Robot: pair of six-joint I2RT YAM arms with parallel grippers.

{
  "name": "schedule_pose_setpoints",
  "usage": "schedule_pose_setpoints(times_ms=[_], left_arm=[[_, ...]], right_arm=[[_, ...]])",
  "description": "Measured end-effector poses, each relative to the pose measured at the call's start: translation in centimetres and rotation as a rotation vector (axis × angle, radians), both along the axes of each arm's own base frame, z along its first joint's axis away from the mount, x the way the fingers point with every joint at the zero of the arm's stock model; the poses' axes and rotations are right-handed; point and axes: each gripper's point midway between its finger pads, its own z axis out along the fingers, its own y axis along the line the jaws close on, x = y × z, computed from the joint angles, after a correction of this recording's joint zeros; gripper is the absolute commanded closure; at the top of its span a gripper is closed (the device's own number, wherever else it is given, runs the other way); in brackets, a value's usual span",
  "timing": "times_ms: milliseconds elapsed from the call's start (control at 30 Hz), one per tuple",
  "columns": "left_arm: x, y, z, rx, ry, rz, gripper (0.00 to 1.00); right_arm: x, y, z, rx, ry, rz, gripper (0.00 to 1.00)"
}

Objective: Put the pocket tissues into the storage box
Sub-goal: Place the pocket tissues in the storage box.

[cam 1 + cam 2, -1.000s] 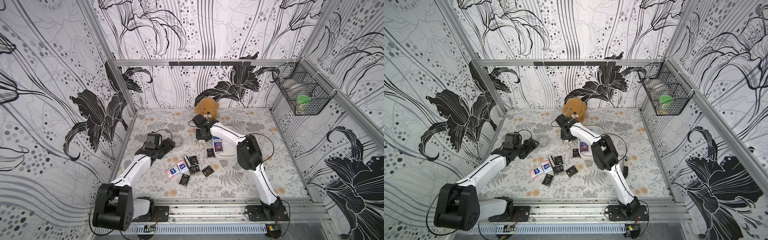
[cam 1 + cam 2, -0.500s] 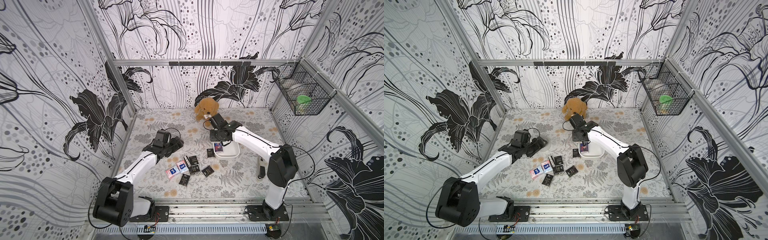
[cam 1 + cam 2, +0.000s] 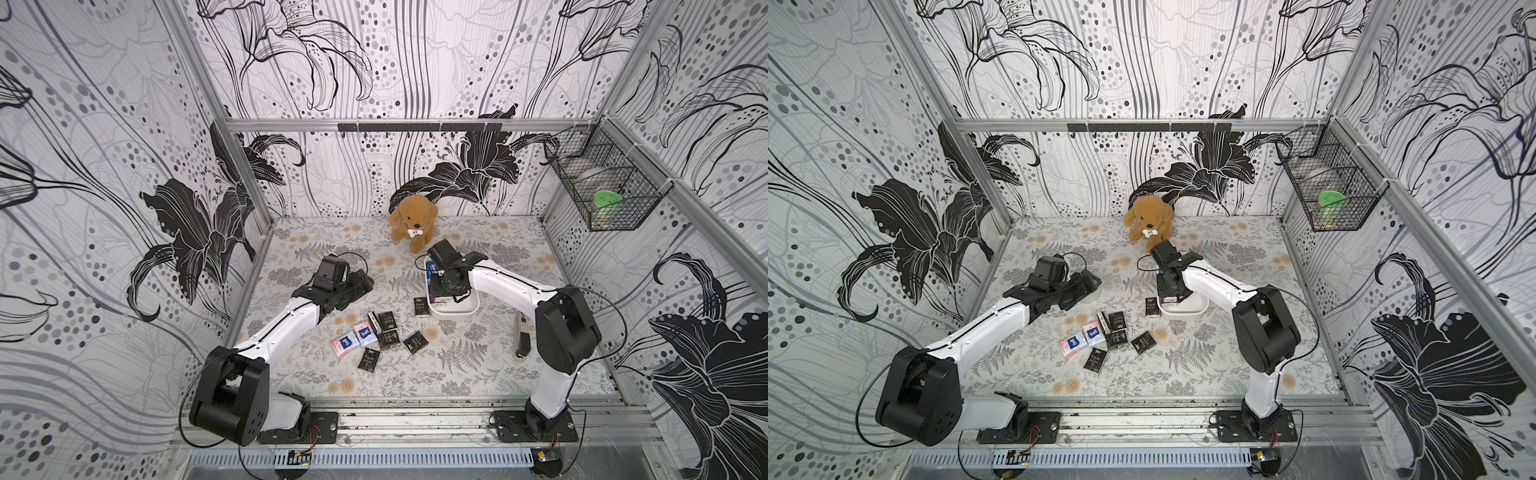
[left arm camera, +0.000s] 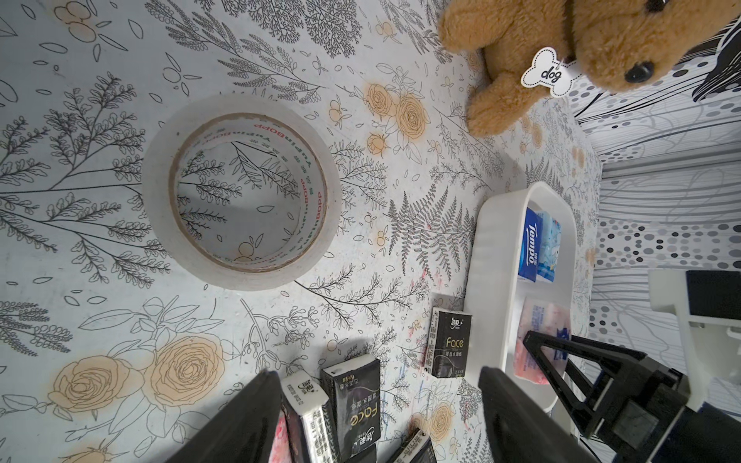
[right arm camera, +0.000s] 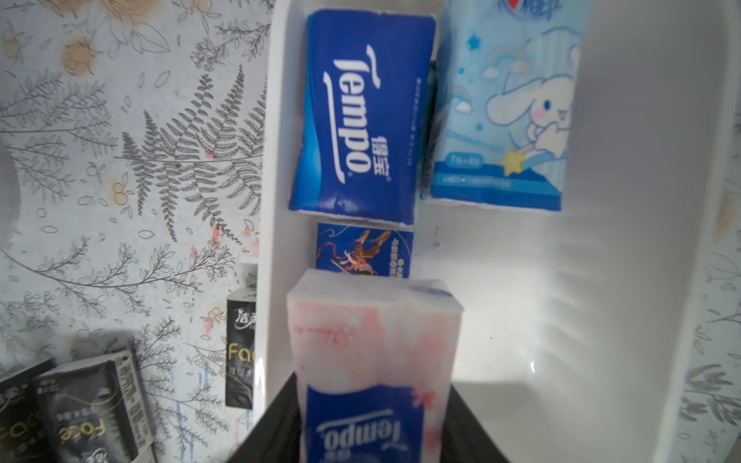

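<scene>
A: If looking for the pink packet (image 5: 373, 352), find it pinched at one end in the right claw (image 5: 371, 405), black fingers (image 5: 276, 425) closed on both its sides, out over the white floor of the storage box (image 5: 601, 300).

B: Touching that floor, or hanging above it?

A: Cannot tell from the wrist view.

B: Anything else inside?

A: Three more. A dark blue packet (image 5: 361, 116) flat along one long wall, and a light blue packet (image 5: 505, 104) with a white long-eared cartoon figure just beside it. Then a picture-print packet (image 5: 363, 250), also blue, half hidden between the dark blue one and the pink one.

B: And outside the box?

A: Count one black packet (image 3: 421, 306) on the surface (image 3: 478, 374), right against the outer wall. Nearer the robot's base, note a loose cluster (image 3: 388, 340), mostly black, with two pale ones bearing blue labels.

B: Left claw (image 4: 377, 373)?

A: Spread wide, holding nothing, hovering by the far edge of that cluster. Just beyond it, see the tape roll (image 4: 240, 192) lying flat.

B: Further out?

A: At the back wall, near the box, a plush dog (image 3: 413, 222) sitting upright. High on the side wall by the right arm, a wire basket (image 3: 602, 199), well apart from everything on the surface.
</scene>
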Motion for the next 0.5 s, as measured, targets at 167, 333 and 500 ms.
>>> schedule_pose_setpoints(times_ms=[167,333,500], left_arm=[[-0.3,0.4,0.7,0.009,-0.016,0.012,0.17],[-1.3,1.3,0.8,0.038,-0.01,0.031,0.16],[-2.9,2.8,0.2,0.1,0.023,0.066,0.14]], right_arm=[[0.2,0.6,-1.5,0.0,0.028,0.017,0.49],[1.1,1.4,-1.6,0.014,0.019,0.032,0.32],[1.5,1.7,-1.2,0.024,0.002,0.033,0.26]])
